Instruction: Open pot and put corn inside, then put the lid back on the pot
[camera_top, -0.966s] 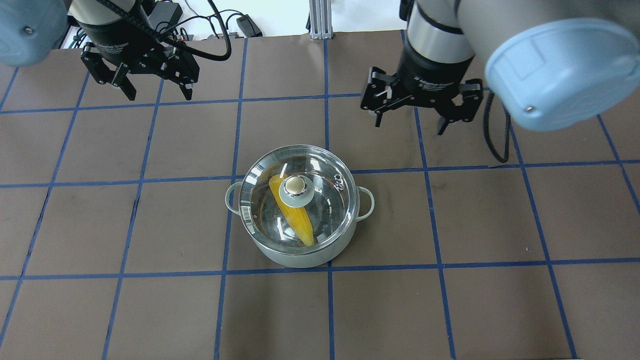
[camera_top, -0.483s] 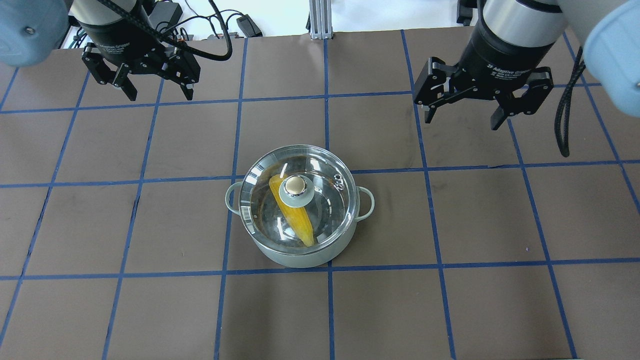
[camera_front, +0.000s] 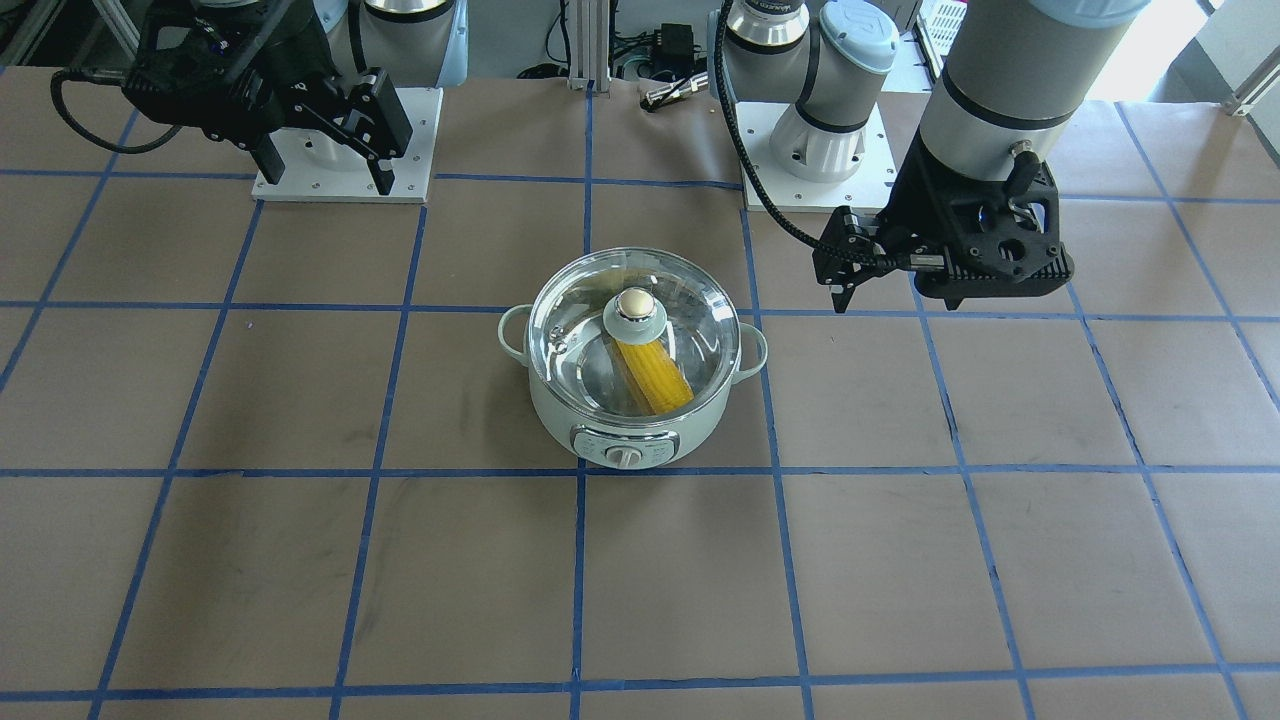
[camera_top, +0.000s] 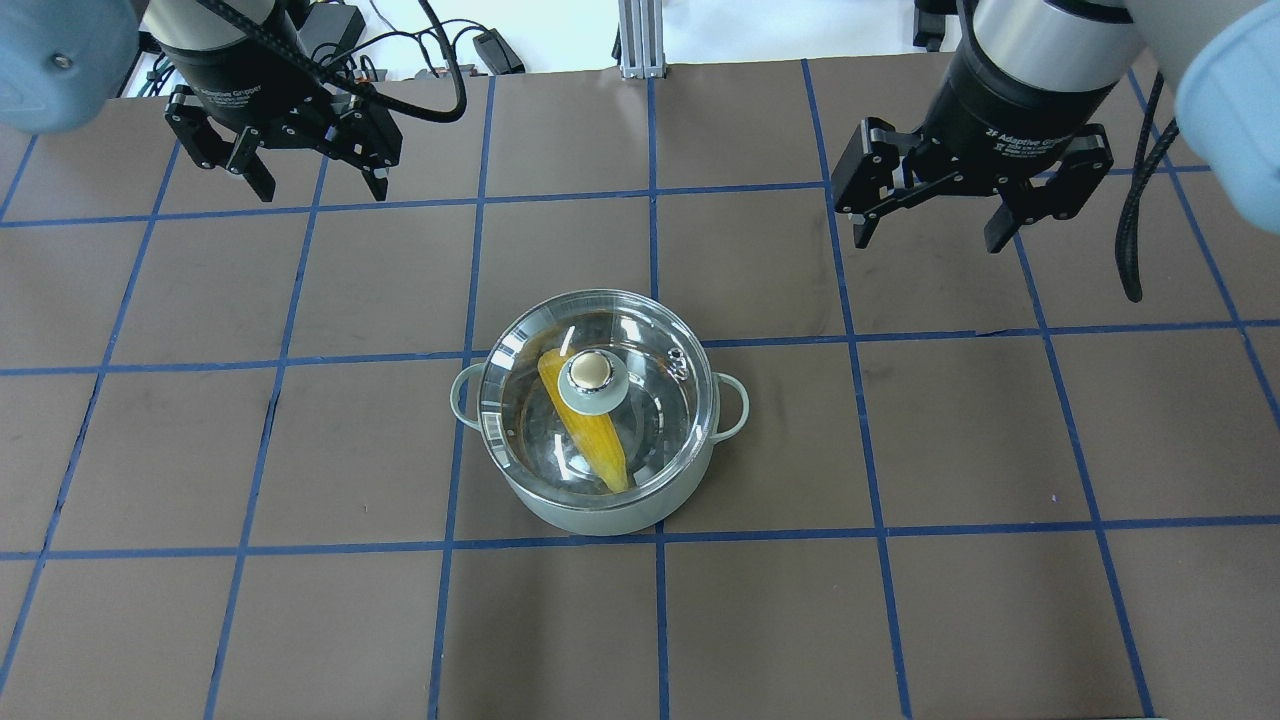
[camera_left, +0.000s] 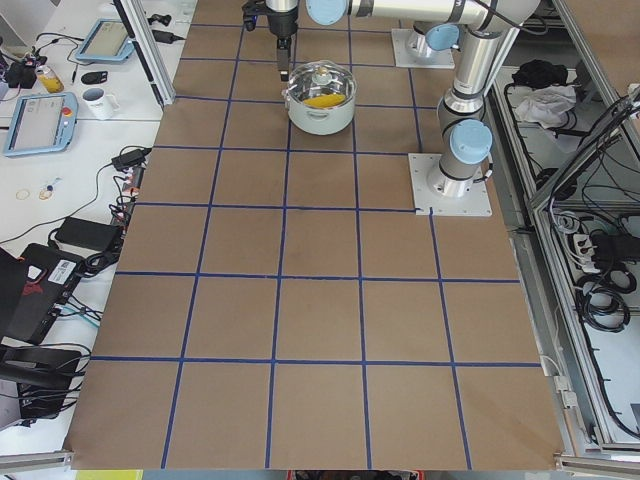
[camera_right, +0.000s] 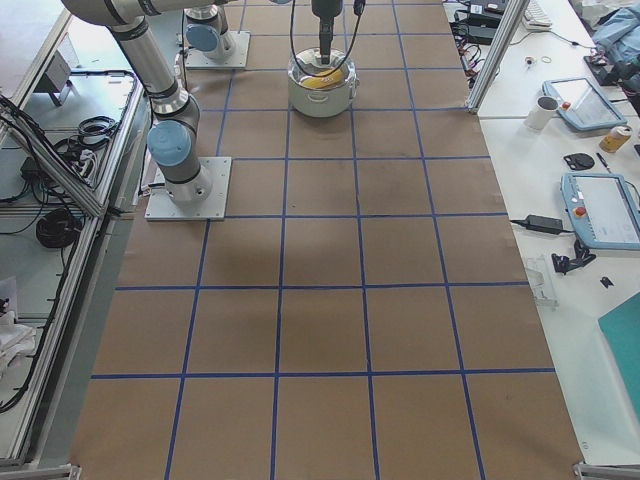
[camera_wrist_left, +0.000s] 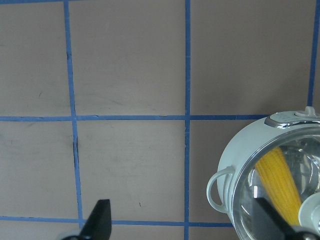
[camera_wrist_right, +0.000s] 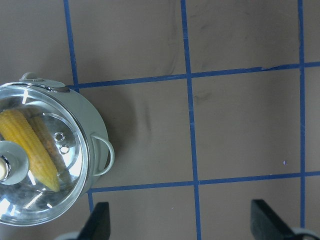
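The mint-green pot (camera_top: 600, 505) stands mid-table, its dial panel (camera_front: 625, 450) facing the front-facing camera. The glass lid (camera_top: 650, 425) sits shut on it, with its ball knob (camera_top: 590, 373) on top. The yellow corn (camera_top: 590, 440) lies slantwise inside, seen through the glass, and also shows in both wrist views (camera_wrist_left: 280, 175) (camera_wrist_right: 35, 150). My left gripper (camera_top: 322, 190) hangs open and empty, high and well apart from the pot. My right gripper (camera_top: 928, 240) is open and empty, also raised and apart from the pot. Open fingers (camera_wrist_left: 102, 220) (camera_wrist_right: 100, 220) frame bare table.
The brown table (camera_top: 300, 450) carries a blue tape grid. The two arm bases (camera_front: 345, 150) (camera_front: 815, 140) stand on white plates. Cables (camera_top: 440, 60) and a metal post (camera_top: 640, 40) lie past the table's edge. Side benches hold tablets (camera_left: 40, 120) (camera_right: 600, 205).
My right gripper has moved away from the pot, to the right in the overhead view, and stayed open. The left gripper, pot, lid and corn have not moved.
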